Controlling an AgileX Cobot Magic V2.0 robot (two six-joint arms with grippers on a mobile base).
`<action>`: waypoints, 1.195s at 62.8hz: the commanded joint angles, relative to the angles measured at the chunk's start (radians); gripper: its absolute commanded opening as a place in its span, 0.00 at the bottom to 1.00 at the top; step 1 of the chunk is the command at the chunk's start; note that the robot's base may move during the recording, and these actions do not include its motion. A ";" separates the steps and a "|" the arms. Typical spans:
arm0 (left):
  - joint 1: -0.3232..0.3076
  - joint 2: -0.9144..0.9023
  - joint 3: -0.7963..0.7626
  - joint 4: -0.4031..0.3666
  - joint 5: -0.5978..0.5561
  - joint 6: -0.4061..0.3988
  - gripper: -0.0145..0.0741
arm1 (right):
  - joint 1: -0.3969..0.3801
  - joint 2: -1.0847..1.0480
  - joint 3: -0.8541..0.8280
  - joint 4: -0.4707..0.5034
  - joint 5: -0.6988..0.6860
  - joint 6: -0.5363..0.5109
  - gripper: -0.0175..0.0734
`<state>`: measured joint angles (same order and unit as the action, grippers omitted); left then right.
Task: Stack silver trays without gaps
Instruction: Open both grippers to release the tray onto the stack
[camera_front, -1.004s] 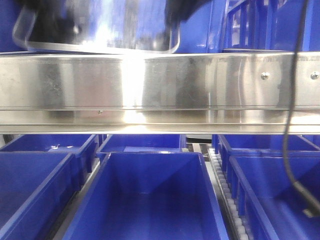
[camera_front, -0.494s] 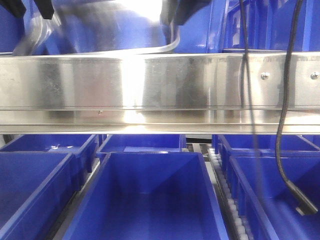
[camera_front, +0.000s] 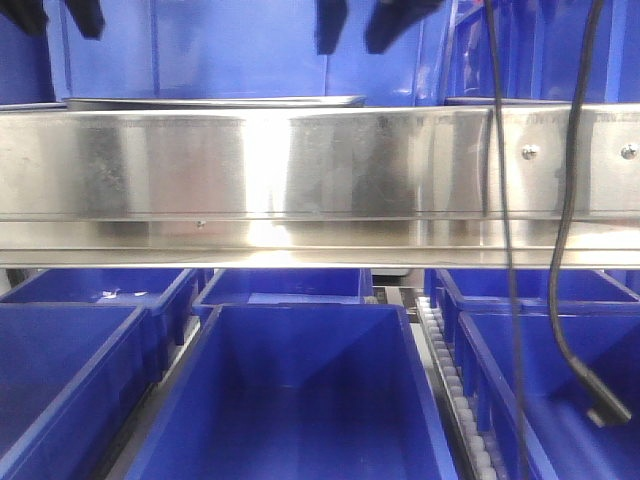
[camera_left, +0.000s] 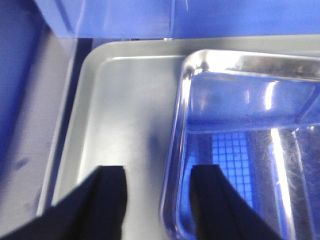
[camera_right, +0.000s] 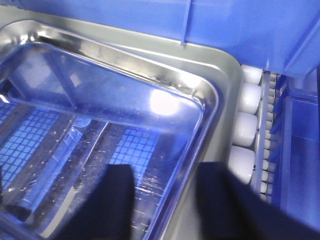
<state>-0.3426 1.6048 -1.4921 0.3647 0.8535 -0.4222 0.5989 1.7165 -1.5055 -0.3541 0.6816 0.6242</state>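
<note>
Steel shelf panel (camera_front: 320, 170) above blue bins (camera_front: 300, 400); black cable (camera_front: 573, 170) hanging right; white rollers (camera_right: 246, 127).

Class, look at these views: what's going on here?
A two-arm robot works at a shelf among blue bins. A shiny tray lies inside a duller tray, leaving a bare strip of the lower one's floor on the left. The left gripper and right gripper hover open above, holding nothing.

Upper tray (camera_right: 100, 115) is mirror-bright, a blue grid reflected in its floor, and lies within the duller lower tray (camera_right: 226, 85), whose rim shows beyond its far and right sides. Right gripper (camera_right: 167, 205) is spread wide, its fingers (camera_right: 117, 200) either side of the upper rim. White rollers (camera_right: 245, 125) sit just right, with a blue bin wall (camera_right: 250, 25) behind.
</note>
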 joint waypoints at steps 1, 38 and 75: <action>0.000 -0.047 -0.006 0.002 0.000 0.000 0.30 | 0.002 -0.041 -0.009 -0.016 -0.018 -0.030 0.17; -0.001 -0.397 0.238 -0.021 -0.351 0.098 0.16 | 0.004 -0.247 0.069 -0.028 -0.089 -0.084 0.11; -0.001 -0.870 0.913 0.143 -0.994 0.105 0.16 | 0.004 -0.251 0.073 -0.028 -0.089 -0.084 0.11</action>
<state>-0.3427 0.7724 -0.6019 0.4988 -0.1106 -0.3170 0.6009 1.4780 -1.4340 -0.3703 0.6150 0.5474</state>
